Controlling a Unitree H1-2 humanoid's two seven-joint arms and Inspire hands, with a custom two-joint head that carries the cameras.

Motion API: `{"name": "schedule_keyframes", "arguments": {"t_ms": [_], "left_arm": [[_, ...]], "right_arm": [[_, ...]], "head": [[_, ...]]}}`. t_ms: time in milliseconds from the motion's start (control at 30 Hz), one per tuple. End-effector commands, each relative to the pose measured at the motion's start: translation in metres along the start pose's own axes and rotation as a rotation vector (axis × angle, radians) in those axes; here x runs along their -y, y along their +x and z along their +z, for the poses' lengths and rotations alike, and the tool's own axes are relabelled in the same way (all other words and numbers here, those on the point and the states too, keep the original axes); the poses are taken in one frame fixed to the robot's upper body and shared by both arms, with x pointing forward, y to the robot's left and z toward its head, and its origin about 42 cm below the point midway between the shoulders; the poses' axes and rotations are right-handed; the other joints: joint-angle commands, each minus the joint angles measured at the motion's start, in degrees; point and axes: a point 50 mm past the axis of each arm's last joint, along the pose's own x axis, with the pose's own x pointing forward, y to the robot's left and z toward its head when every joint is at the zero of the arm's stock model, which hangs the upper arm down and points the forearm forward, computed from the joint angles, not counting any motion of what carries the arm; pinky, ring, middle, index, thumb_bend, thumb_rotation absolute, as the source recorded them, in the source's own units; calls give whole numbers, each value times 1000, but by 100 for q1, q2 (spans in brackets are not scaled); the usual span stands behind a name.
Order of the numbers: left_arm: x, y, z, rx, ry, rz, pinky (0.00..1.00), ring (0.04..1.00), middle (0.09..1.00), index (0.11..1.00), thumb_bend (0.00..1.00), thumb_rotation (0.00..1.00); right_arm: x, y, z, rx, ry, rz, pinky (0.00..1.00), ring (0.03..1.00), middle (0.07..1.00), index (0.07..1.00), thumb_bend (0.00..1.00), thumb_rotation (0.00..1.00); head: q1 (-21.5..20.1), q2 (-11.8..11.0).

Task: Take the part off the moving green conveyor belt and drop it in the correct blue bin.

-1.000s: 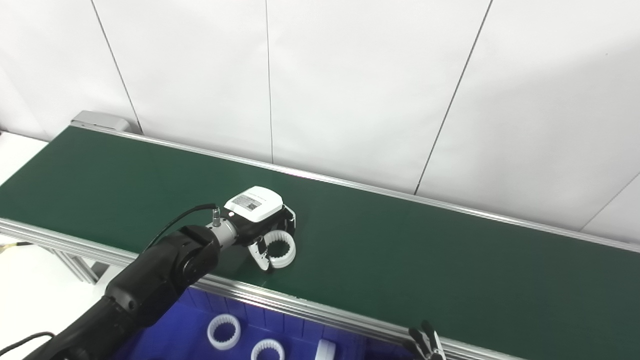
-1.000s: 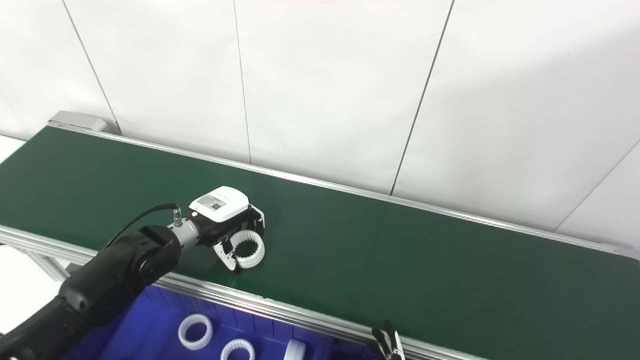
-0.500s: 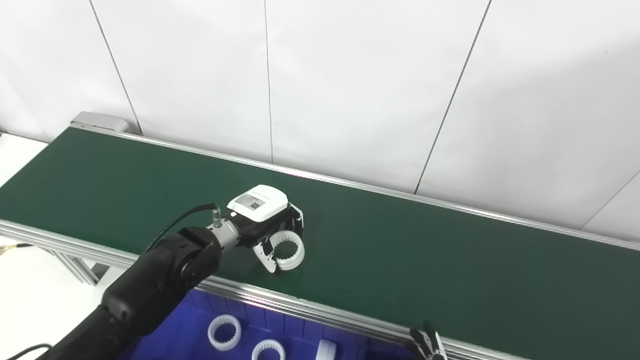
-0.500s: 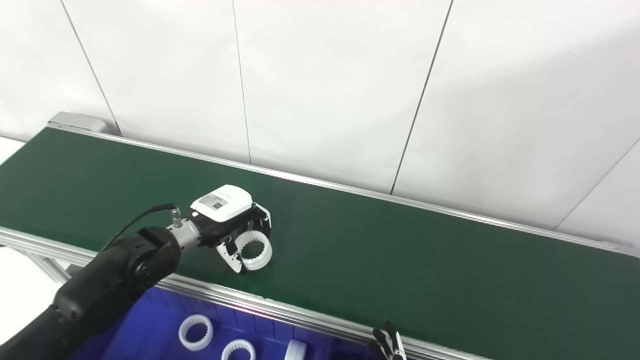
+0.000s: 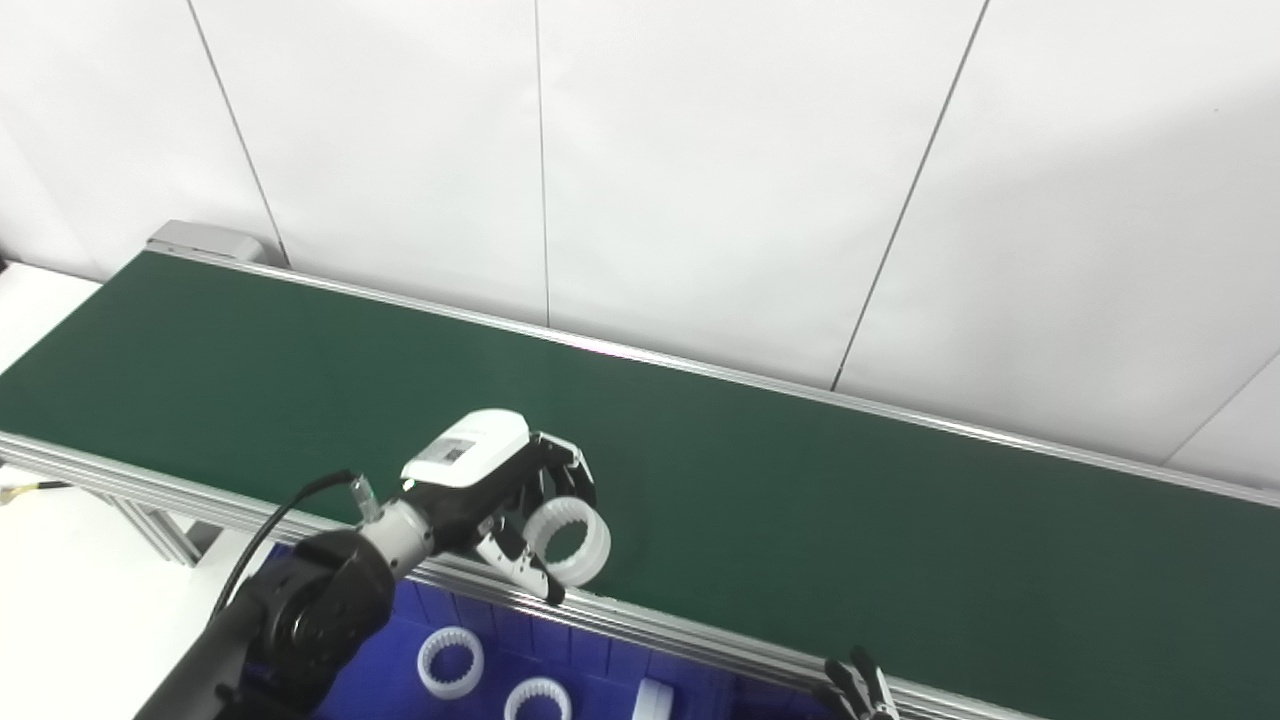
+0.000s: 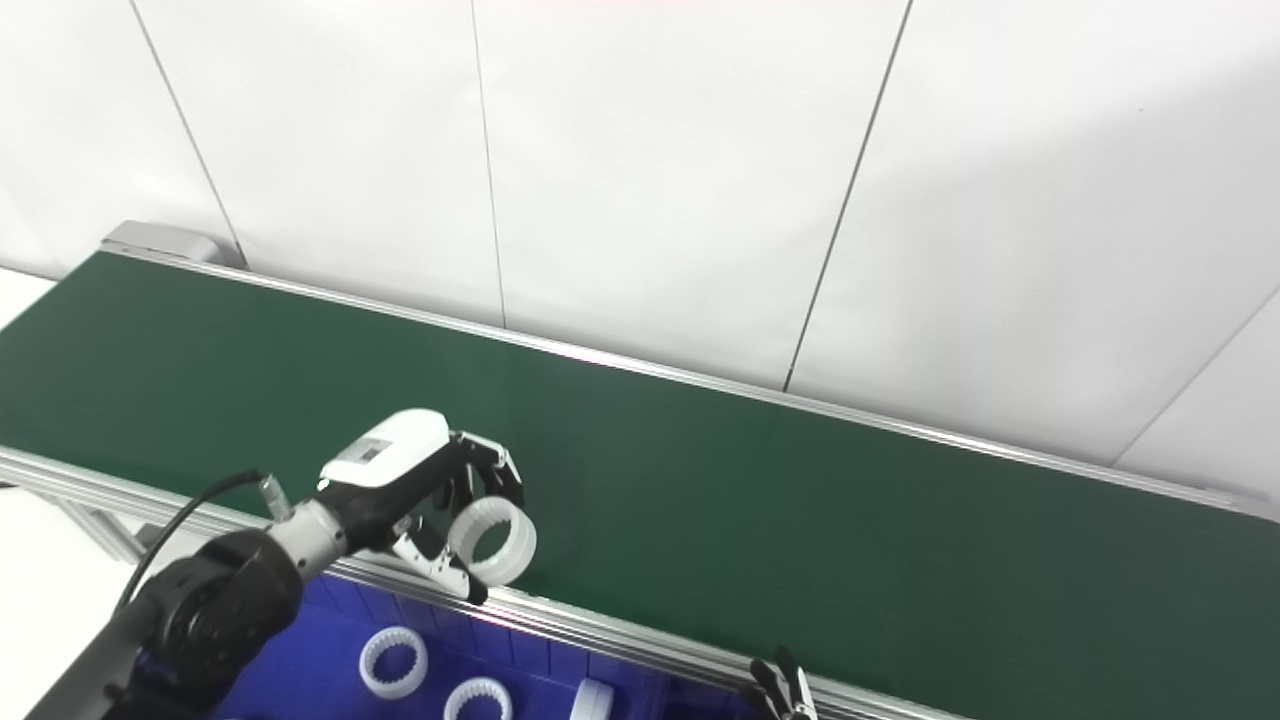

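Note:
My left hand (image 5: 500, 490) is shut on a white toothed ring (image 5: 568, 542), pinched between thumb and fingers and tilted on edge. Hand and ring hang above the near side of the green conveyor belt (image 5: 800, 500), close to its front rail (image 5: 680, 630). Below the rail lies the blue bin (image 5: 390, 670) with several white rings (image 5: 449, 663) in it. Only the fingertips of my right hand (image 5: 856, 692) show at the bottom edge, spread apart and holding nothing.
A white panelled wall (image 5: 700, 170) rises right behind the belt. A grey end housing (image 5: 200, 240) caps the belt's far left corner. White floor (image 5: 70, 590) shows to the left of the conveyor frame.
My left hand has closed on the ring, lifted it off the belt and drawn it back towards the front rail. The ring now stands tilted instead of flat. The right hand has stayed put.

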Motion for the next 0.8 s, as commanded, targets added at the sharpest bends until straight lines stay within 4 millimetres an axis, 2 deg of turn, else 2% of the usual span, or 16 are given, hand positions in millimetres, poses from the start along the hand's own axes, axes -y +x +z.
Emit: {"name": "schedule_keyframes", "arguments": {"t_ms": [0, 300, 467, 600, 767], "left_arm": [[-12, -4, 6, 1, 16, 71, 356, 400, 493, 522, 498, 0], [7, -31, 7, -96, -1, 24, 370, 404, 499, 517, 499, 0], [27, -41, -1, -162, -27, -23, 373, 407, 502, 514, 499, 0], [46, -50, -11, -201, -70, -62, 381, 411, 497, 515, 499, 0], [61, -59, -18, -256, -109, -76, 343, 422, 501, 531, 473, 0]], "right_arm": [[2, 2, 11, 76, 1, -1, 787, 870, 913, 973, 298, 852], [16, -1, 14, 78, -6, -2, 785, 865, 908, 961, 358, 856], [26, -3, 17, 89, -5, -12, 783, 865, 908, 959, 415, 869], [34, -6, 21, 94, -1, -24, 781, 864, 907, 955, 438, 867], [44, -8, 26, 92, 5, -32, 793, 864, 905, 958, 473, 863]], "head": [[-6, 3], [156, 306], [319, 618], [379, 784], [459, 1126]]}}
